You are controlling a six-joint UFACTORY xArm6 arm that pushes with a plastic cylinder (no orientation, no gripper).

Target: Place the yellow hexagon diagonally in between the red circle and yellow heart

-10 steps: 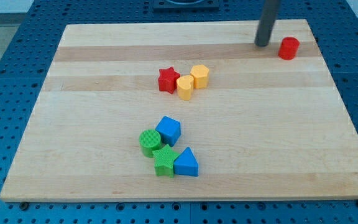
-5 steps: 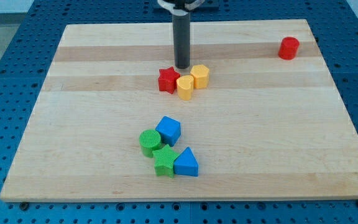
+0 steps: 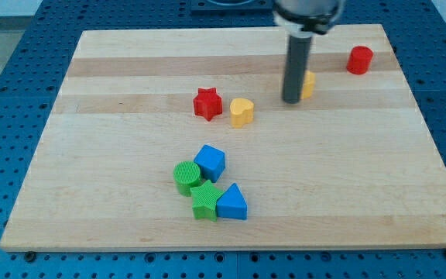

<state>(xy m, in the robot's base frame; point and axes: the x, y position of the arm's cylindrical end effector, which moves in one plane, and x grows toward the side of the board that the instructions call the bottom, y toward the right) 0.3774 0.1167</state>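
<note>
Nearest the camera there's a tight little cluster: a blue plastic triangle block [image 3: 231,203], a ribbed green star block [image 3: 204,201], a ribbed green cylinder block [image 3: 185,177] and a blue cube-ish block [image 3: 210,162], all touching or nearly so, well clear of the action.

Further back on the pale wooden counter [image 3: 91,194] sit the red star block [image 3: 207,103] and, just to its right, the smooth yellow heart block [image 3: 241,111].

Then my tip [image 3: 291,100], the end of a plain dark rod, so no tool here that could spread or pinch anything. It's right against the left side of the yellow hexagon block [image 3: 308,84], which is mostly hidden behind the rod. The red circle block [image 3: 359,60] is far right.

The hexagon looks roughly between heart and circle already, so the risk is overshoot: push more and it slides into the circle. It's also a faceted block, so an off-centre shove could spin it sideways off the diagonal.
</note>
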